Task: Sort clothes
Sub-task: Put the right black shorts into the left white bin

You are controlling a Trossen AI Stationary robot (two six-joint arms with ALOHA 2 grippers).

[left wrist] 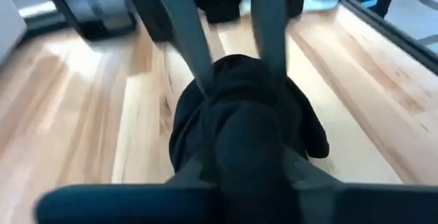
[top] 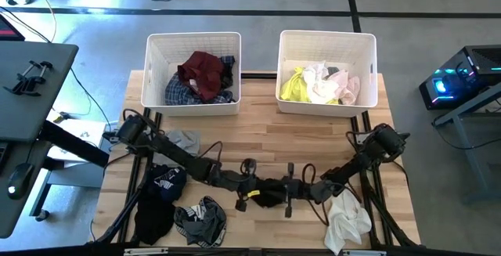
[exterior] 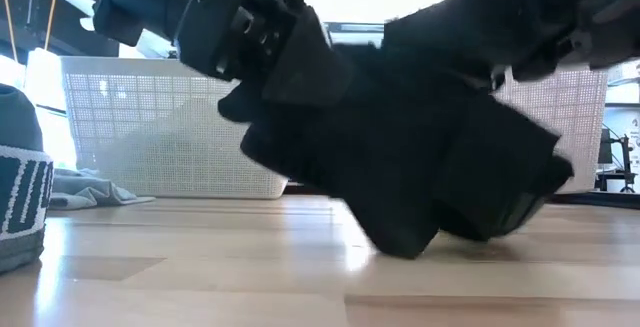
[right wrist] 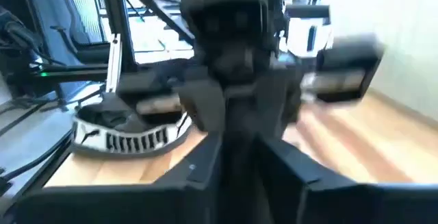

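A black garment (top: pixel 272 192) hangs bunched between my two grippers over the table's near middle. In the low view its lower end (exterior: pixel 398 245) reaches down to the tabletop. My left gripper (top: pixel 254 193) comes from the left and is shut on it. My right gripper (top: pixel 291 191) faces it from the right, its fingers (left wrist: pixel 190 53) spread on either side of the garment's other end. More clothes lie loose on the wood: a grey one (top: pixel 185 140), a black printed one (top: pixel 160 190), a grey patterned one (top: pixel 200 219) and a white one (top: pixel 348 221). My left gripper pinches a bunched end of the black garment (left wrist: pixel 246 131) between its two fingers, slanting down from the table's left. Several folds fill the gap. The rest of the cloth hangs slack below. Whether the fingers of my right gripper touch the cloth (right wrist: pixel 239 148), I cannot tell.
Two white bins stand at the far edge. The left one (top: pixel 156 91) holds maroon and plaid clothes. The right one (top: pixel 368 60) holds yellow, white and pink ones. Bare wood lies between the bins and the arms.
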